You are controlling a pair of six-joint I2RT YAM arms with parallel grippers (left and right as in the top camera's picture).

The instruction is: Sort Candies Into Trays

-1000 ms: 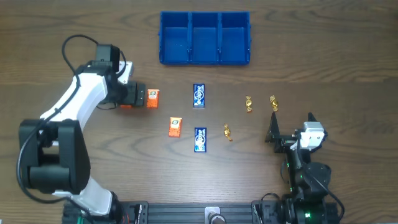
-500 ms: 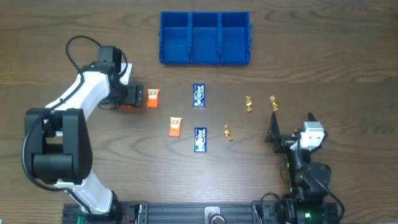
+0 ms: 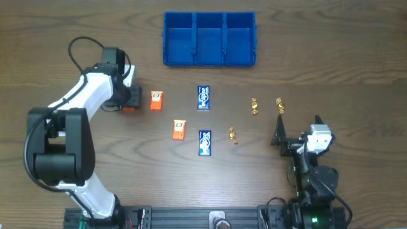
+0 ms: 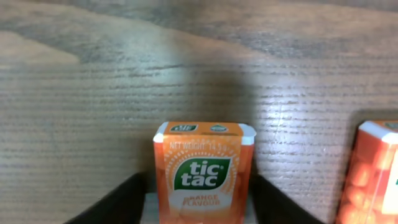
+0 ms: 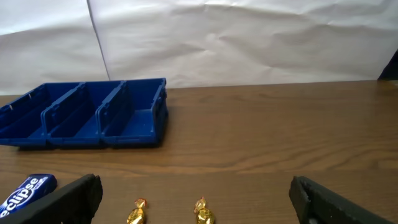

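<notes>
The left arm's fingers (image 3: 139, 99) are closing on the orange mint box (image 4: 204, 168), one either side of it on the counter (image 3: 350, 63). Closing off-centre risks twisting it toward the second orange box (image 4: 375, 177).

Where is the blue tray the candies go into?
In the top view, the blue tray sits toward the table's far side, near the middle, beyond the farther blue candy pack.

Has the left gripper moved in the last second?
Yes. The left gripper has lowered toward the table, left of the upper orange box in the top view, which stayed put.
</notes>
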